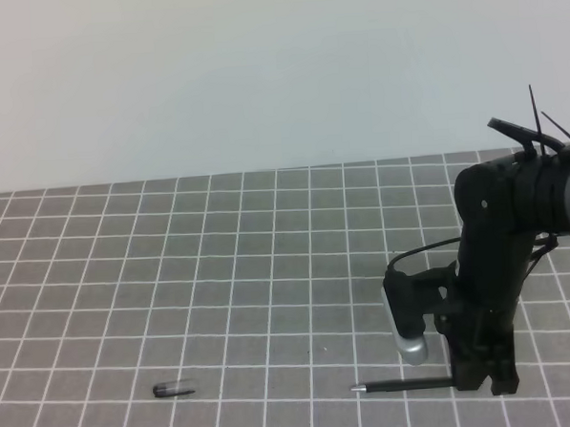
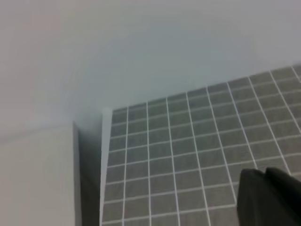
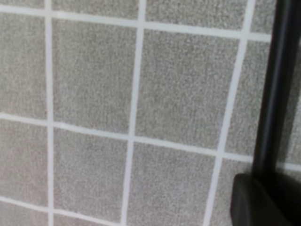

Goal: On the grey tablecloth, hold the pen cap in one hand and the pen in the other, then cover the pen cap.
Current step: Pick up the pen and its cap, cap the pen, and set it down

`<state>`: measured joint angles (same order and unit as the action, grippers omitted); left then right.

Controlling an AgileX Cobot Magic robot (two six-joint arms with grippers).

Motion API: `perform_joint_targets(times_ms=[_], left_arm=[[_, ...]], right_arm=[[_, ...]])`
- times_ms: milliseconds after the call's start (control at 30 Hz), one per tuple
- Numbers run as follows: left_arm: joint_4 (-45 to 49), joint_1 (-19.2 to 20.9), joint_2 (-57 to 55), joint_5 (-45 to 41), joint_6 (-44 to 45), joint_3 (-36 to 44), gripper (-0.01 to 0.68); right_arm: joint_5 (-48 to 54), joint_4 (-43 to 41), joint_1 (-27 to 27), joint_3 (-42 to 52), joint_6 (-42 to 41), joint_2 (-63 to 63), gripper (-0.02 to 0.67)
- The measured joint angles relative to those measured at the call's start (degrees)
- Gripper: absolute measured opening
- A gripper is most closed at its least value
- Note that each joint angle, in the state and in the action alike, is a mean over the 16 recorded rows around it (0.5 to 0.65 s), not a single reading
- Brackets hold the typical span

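Note:
The pen (image 1: 401, 385) lies flat on the grey tablecloth (image 1: 269, 272) near the front edge, silvery tip pointing left. My right gripper (image 1: 477, 380) reaches down over the pen's right end and is shut on it. In the right wrist view the pen (image 3: 277, 84) runs as a black bar up the right side, out of a dark finger (image 3: 256, 202) at the bottom. The pen cap (image 1: 173, 390), short and dark, lies alone at the front left, far from both grippers. The left gripper (image 2: 264, 175) shows only in its wrist view, its dark fingers together above the cloth.
A pale wall stands behind the table. In the left wrist view the cloth's corner (image 2: 113, 113) ends beside a light panel (image 2: 37, 179) with a dark gap. The right arm's silver camera housing (image 1: 406, 327) hangs left of the gripper, above the pen.

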<state>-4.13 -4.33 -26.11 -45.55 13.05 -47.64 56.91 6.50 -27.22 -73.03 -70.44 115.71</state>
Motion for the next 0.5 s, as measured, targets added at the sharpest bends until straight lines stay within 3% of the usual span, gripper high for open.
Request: perform_joint_targets(times_ms=[233, 500], left_arm=[[-6.33, -0.05, -16.62, -12.67, 11.93, -12.06, 0.000], [-16.60, -0.97, -34.51, -19.03, 29.84, -17.43, 0.002]], right_arm=[[-0.52, -0.25, 0.00, 0.00, -0.13, 0.00, -0.003], [-1.37, -0.49, 0.00, 0.00, -0.07, 0.00, -0.003]])
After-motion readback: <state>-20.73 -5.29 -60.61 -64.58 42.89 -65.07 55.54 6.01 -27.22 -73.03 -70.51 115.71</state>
